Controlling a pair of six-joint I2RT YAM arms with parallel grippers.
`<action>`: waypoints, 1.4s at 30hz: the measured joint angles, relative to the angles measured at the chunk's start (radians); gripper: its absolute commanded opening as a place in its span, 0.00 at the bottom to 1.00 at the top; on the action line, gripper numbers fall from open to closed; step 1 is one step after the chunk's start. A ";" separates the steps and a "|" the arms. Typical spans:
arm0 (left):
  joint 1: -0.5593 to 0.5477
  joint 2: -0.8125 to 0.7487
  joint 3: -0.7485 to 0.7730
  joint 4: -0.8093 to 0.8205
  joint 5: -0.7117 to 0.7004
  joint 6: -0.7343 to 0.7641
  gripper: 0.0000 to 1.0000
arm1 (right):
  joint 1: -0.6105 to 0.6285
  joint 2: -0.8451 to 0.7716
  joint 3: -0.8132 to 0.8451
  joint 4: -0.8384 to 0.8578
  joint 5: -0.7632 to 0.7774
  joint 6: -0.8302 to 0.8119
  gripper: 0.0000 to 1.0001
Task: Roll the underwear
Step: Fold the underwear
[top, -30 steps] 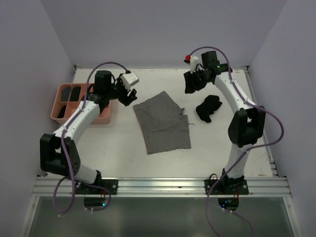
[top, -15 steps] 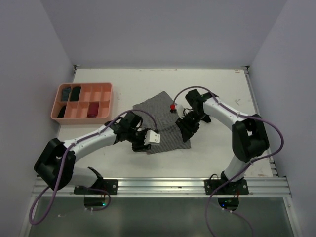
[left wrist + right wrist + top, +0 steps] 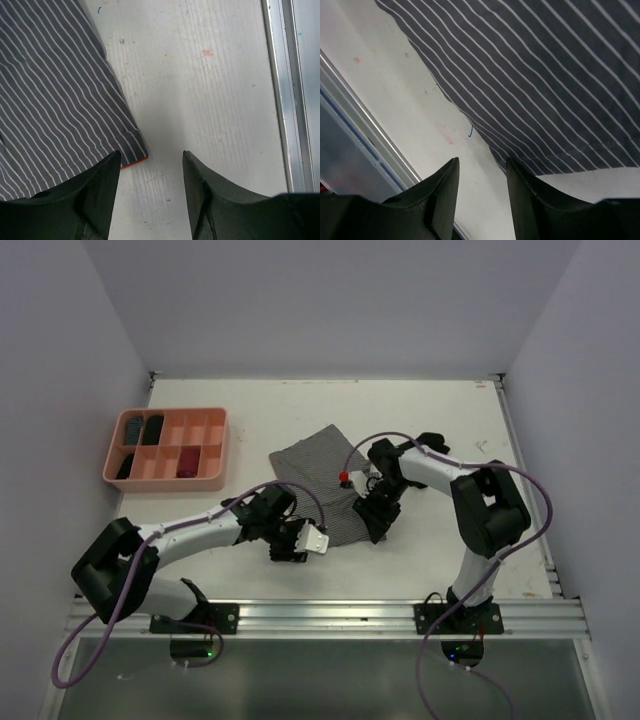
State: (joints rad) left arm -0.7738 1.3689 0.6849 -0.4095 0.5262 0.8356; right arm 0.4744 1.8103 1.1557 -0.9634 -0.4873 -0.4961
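The grey-and-white striped underwear [image 3: 312, 468] lies flat at the table's middle. My left gripper [image 3: 296, 546] is open, low over its near left corner. In the left wrist view the cloth [image 3: 55, 90] fills the upper left, its orange-edged corner [image 3: 134, 161] beside my left fingertip [image 3: 114, 159], and the gripper [image 3: 150, 165] is empty. My right gripper [image 3: 372, 521] is open at the near right corner. In the right wrist view the cloth [image 3: 545, 75] reaches my right fingertip [image 3: 514, 165], and the gripper [image 3: 482, 167] is empty. The black underwear is mostly hidden behind my right arm.
The salmon-pink compartment tray [image 3: 214, 456] stands at the back left with dark rolls and a red one inside. A metal rail runs along the table's near edge [image 3: 320, 615] and shows in both wrist views [image 3: 290, 100] [image 3: 365, 135]. Walls close in the sides.
Both arms swung from the back of the table down to the striped underwear's near corners. In the last half second both grippers settled a little closer to the corners.
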 measured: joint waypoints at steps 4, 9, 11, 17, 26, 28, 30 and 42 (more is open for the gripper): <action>-0.018 0.011 -0.020 0.017 -0.010 0.016 0.56 | 0.015 0.026 -0.024 0.025 0.028 -0.005 0.46; -0.029 0.045 -0.037 0.056 -0.041 0.021 0.49 | 0.024 0.026 -0.027 0.035 0.047 -0.007 0.36; -0.034 0.063 -0.037 0.077 -0.049 0.021 0.41 | 0.025 0.026 -0.030 0.042 0.054 -0.010 0.31; -0.039 0.076 -0.036 0.129 -0.079 0.025 0.12 | 0.034 0.024 -0.043 0.063 0.071 -0.018 0.05; -0.041 -0.038 -0.038 -0.005 -0.079 0.072 0.00 | 0.053 -0.090 -0.101 0.023 0.072 -0.048 0.00; -0.041 -0.098 -0.037 -0.054 -0.069 0.079 0.00 | 0.055 -0.153 -0.101 -0.005 0.060 -0.055 0.00; -0.041 -0.145 -0.037 -0.099 -0.052 0.091 0.00 | 0.055 -0.212 -0.098 -0.035 0.042 -0.063 0.00; -0.041 -0.165 -0.038 -0.185 0.002 0.069 0.00 | 0.144 -0.318 -0.163 -0.044 0.049 -0.102 0.22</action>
State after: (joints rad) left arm -0.8150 1.2041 0.6468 -0.5941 0.5278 0.9047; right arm 0.6186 1.4921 0.9924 -1.0073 -0.4385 -0.5980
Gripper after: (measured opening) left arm 0.012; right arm 0.197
